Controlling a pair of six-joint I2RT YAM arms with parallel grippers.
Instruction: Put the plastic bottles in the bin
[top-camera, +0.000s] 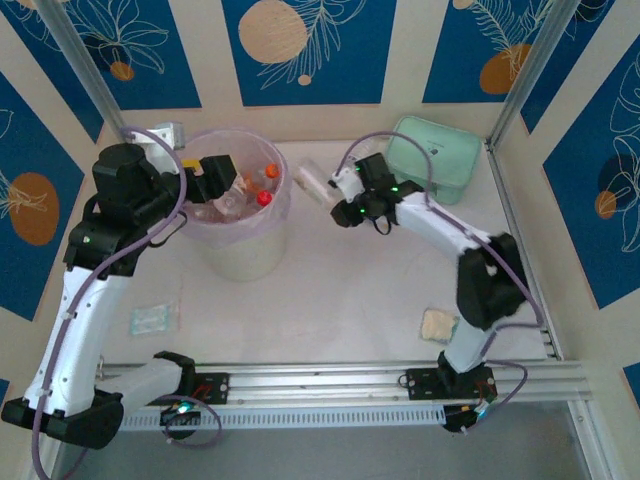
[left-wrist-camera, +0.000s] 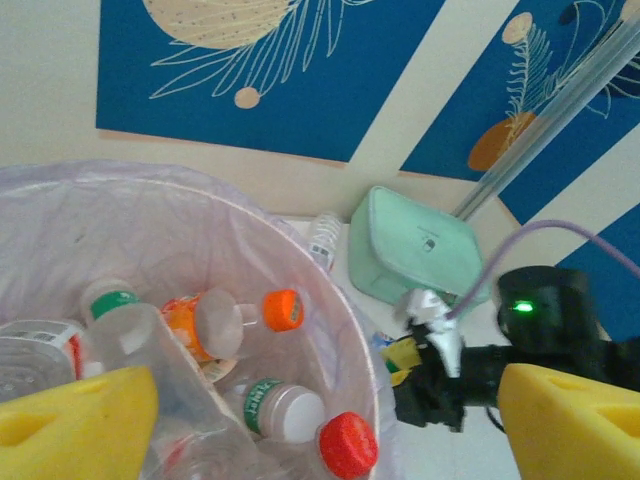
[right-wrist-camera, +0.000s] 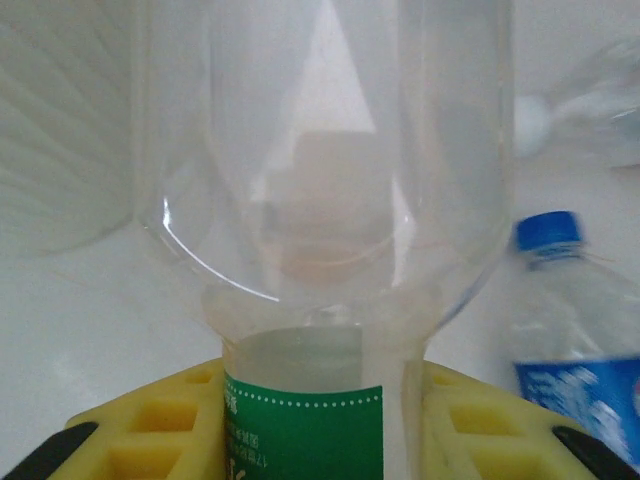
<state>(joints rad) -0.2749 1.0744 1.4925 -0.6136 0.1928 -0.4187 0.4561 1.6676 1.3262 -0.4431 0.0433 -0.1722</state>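
The pale pink bin (top-camera: 245, 240) stands at the back left and holds several plastic bottles, among them an orange-capped one (left-wrist-camera: 225, 320) and a red-capped one (left-wrist-camera: 345, 445). My left gripper (top-camera: 213, 182) hangs over the bin's left side, its yellow fingers (left-wrist-camera: 80, 420) spread wide with nothing between them. To the right of the bin, my right gripper (top-camera: 345, 195) is shut on a clear bottle with a green label (right-wrist-camera: 320, 200), which points toward the bin (top-camera: 312, 183). A blue-capped bottle (right-wrist-camera: 570, 340) lies on the table to the right of it.
A mint-green zip case (top-camera: 435, 158) sits at the back right, with another clear bottle (left-wrist-camera: 322, 238) beside it. A beige packet (top-camera: 438, 325) lies near the right arm's base and a small pale packet (top-camera: 152, 319) at the front left. Walls close in the table.
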